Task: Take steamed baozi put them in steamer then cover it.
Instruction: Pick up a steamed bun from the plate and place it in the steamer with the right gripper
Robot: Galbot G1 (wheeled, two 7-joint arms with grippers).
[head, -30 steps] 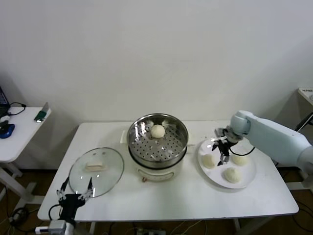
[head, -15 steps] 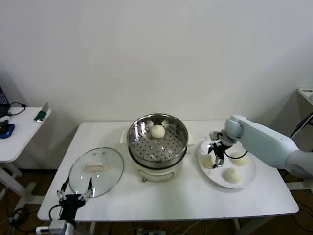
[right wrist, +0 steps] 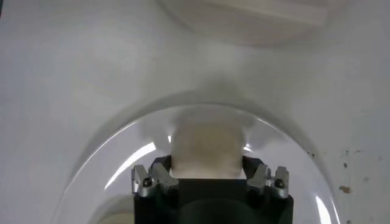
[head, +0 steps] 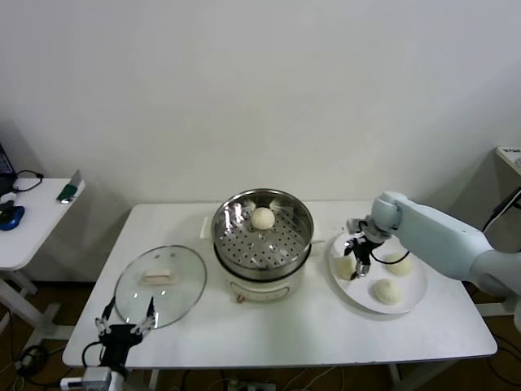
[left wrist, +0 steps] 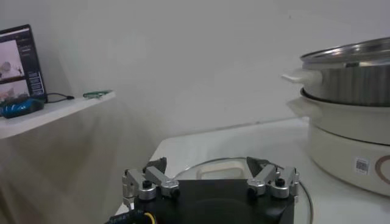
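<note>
Your right gripper (head: pixel 356 262) straddles a steamed baozi (right wrist: pixel 204 145) on the white plate (head: pixel 413 300), jaws apart; close off-center and the soft bun could squash or roll away. Left gripper (head: pixel 124 325) waits, jaws apart.

Right gripper (head: pixel 356 259) covers part of the leftmost baozi (head: pixel 345 265) on the plate (head: pixel 411 298); fingertip contact not resolvable in head view. Right wrist view: baozi (right wrist: pixel 204 145) lower half hidden behind gripper body, plate cut by frame edges. Left wrist view: steamer (left wrist: pixel 356 115) cut at the frame edge, interior unseen; glass lid (left wrist: pixel 207 170) mostly hidden, probably beneath left gripper (left wrist: pixel 210 182).
</note>
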